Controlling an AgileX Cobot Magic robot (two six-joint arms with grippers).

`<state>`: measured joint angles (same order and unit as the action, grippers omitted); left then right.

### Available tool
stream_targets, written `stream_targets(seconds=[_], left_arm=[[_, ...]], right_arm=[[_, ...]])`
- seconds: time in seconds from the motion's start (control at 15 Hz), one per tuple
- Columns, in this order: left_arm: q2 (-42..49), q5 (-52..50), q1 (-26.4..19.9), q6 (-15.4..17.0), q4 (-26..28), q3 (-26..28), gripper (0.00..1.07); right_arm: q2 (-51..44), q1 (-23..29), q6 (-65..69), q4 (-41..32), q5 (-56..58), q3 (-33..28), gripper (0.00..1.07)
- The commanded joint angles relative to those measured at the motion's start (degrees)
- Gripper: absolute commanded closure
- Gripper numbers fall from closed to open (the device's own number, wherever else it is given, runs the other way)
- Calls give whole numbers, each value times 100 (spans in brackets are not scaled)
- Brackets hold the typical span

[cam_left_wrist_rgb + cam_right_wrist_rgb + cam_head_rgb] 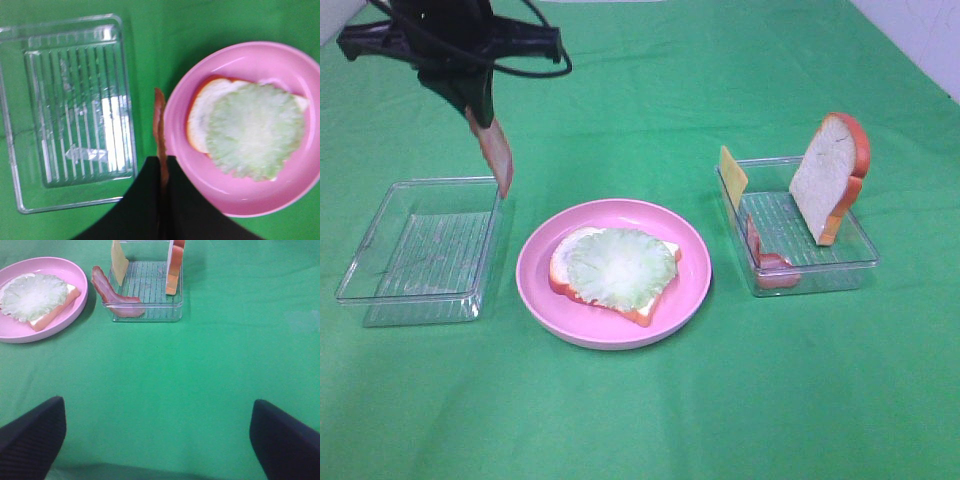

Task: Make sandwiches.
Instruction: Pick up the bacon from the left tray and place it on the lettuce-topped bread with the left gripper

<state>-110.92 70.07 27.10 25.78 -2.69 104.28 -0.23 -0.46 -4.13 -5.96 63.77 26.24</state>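
Observation:
On the pink plate (538, 262) lies a bread slice (561, 268) topped with a pale green lettuce leaf (620, 264). My left gripper (480, 112) is shut on a bacon strip (498, 158) and holds it hanging in the air between the left tray and the plate; the left wrist view shows the strip (159, 122) edge-on beside the plate's rim (175, 107). The right tray (840, 270) holds an upright bread slice (828, 175), a yellow cheese square (732, 177) and another bacon strip (766, 262). My right gripper (157, 435) is open, high over bare cloth, away from that tray (150, 315).
A clear plastic tray (420, 250) with nothing in it stands left of the plate. Green cloth covers the table. A white wall shows at the far right corner (920, 30).

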Motion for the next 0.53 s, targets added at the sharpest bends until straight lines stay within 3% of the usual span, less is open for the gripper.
stream_targets(seconds=[0.07,0.2,0.53], left_arm=[[34,458,40,-361,739,481,107],[6,269,40,-831,1604,533,107],[-367,309,40,-1547,2876,527,107]], right_arm=[[-183,-23,0,23,-57,-29,12],[-183,-23,0,23,-57,-29,12],[-183,-23,0,23,-57,-29,12]])
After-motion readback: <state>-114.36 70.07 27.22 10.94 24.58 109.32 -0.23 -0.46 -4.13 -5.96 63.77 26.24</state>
